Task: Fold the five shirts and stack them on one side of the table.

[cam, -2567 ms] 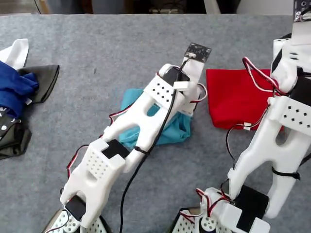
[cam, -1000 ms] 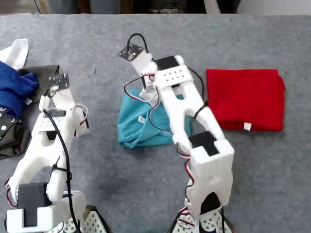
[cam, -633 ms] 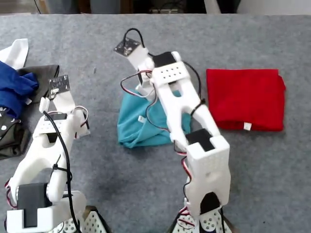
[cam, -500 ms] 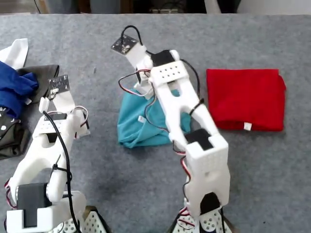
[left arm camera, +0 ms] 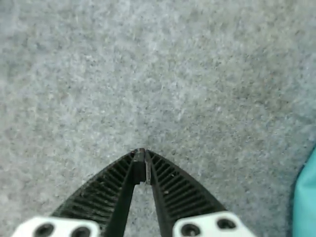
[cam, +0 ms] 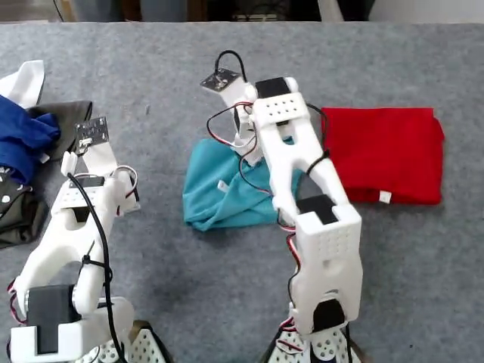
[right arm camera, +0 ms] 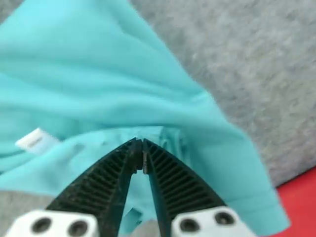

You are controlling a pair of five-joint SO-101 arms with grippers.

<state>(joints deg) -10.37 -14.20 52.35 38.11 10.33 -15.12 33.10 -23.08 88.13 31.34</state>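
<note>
Right gripper (right arm camera: pixel 142 150) has swung away from the red shirt (cam: pixel 382 151), pinching a bunched fold of the teal shirt (right arm camera: pixel 98 84) at its tips; mid-fold, it likely needs to carry that edge across and release.

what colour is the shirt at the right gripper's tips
Teal; the shirt shows best in the right wrist view, under the right gripper.

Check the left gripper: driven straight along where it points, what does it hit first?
The grey table cover, probably: the left gripper, shut, aims at bare felt just ahead. The teal shirt sits off to the side, out of that line.
</note>
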